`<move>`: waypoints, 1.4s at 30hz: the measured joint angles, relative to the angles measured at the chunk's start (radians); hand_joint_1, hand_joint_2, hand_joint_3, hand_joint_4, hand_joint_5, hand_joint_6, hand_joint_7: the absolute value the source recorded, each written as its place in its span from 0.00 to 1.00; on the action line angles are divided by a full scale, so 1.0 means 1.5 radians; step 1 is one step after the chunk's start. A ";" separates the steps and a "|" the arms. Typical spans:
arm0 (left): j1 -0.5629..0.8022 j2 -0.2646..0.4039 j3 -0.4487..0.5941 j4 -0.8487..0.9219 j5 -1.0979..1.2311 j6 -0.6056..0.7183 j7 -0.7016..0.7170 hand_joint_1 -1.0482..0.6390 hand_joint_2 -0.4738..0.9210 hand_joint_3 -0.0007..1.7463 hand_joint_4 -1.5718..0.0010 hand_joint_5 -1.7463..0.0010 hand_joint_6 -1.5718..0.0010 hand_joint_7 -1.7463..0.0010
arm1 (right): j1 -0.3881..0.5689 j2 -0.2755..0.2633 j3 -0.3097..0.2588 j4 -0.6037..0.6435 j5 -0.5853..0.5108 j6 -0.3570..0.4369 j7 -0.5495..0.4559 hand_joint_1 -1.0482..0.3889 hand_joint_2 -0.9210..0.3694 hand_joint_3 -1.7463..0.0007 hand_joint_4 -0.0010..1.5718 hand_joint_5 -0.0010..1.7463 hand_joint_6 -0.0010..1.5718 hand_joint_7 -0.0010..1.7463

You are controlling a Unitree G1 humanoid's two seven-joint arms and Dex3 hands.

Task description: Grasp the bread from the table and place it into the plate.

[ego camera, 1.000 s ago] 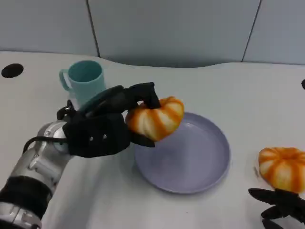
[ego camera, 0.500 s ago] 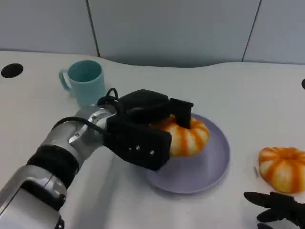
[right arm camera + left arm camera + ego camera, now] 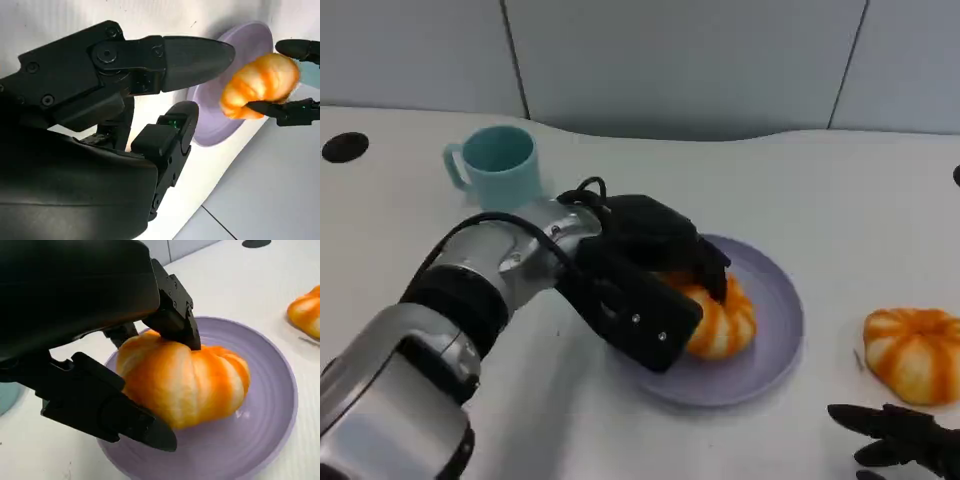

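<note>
Left hand (image 3: 645, 285) is wrapped around the bread (image 3: 720, 315), fingers over its top and the thumb side underneath, but it's opening to release it. That bread is an orange, white-striped, pumpkin-shaped bun, and it sits right over the middle of the purple plate (image 3: 775, 350). From the left wrist view it looks like the bottom of the bun is touching the plate, though the hand is still around it, so can't be totally sure it's resting its weight there.

Right hand (image 3: 900, 440) is down at the lower right edge of the head view, holding nothing, fingers spread apart just above the white desk (image 3: 880, 220). Right wrist view shows those fingers apart too.

Second bun (image 3: 912, 352) of the same kind lies on the desk near the right hand, well apart from the plate. A teal mug (image 3: 500, 165) stands upright on the desk beyond the left forearm, off to the plate's left.
</note>
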 measured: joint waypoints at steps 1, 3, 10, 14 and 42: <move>-0.004 0.000 0.000 0.000 -0.003 -0.002 -0.013 0.24 0.94 0.00 1.00 0.75 0.80 0.99 | 0.000 0.000 0.000 0.000 0.000 0.000 0.000 0.43 0.00 0.72 0.29 0.57 0.48 0.05; -0.012 0.000 0.000 0.000 -0.013 -0.003 -0.046 0.22 0.96 0.01 1.00 0.86 0.85 0.99 | 0.000 0.001 0.000 0.000 0.000 -0.001 0.000 0.43 0.00 0.72 0.28 0.56 0.48 0.05; -0.032 0.000 0.000 -0.015 -0.024 0.025 -0.141 0.16 0.97 0.00 1.00 1.00 0.91 1.00 | 0.000 0.002 0.001 -0.002 0.000 0.005 0.000 0.43 0.00 0.72 0.27 0.55 0.48 0.05; -0.033 0.001 0.001 -0.036 -0.027 0.036 -0.170 0.15 0.97 0.00 0.98 0.99 0.88 0.99 | 0.000 0.004 0.002 -0.002 0.001 0.008 0.000 0.43 0.00 0.72 0.29 0.55 0.48 0.05; 0.189 0.172 0.255 -0.312 -0.411 0.065 -0.347 0.28 1.00 0.07 0.90 0.48 0.69 0.96 | 0.006 0.006 -0.001 -0.002 0.002 -0.003 0.001 0.44 0.00 0.72 0.28 0.56 0.48 0.05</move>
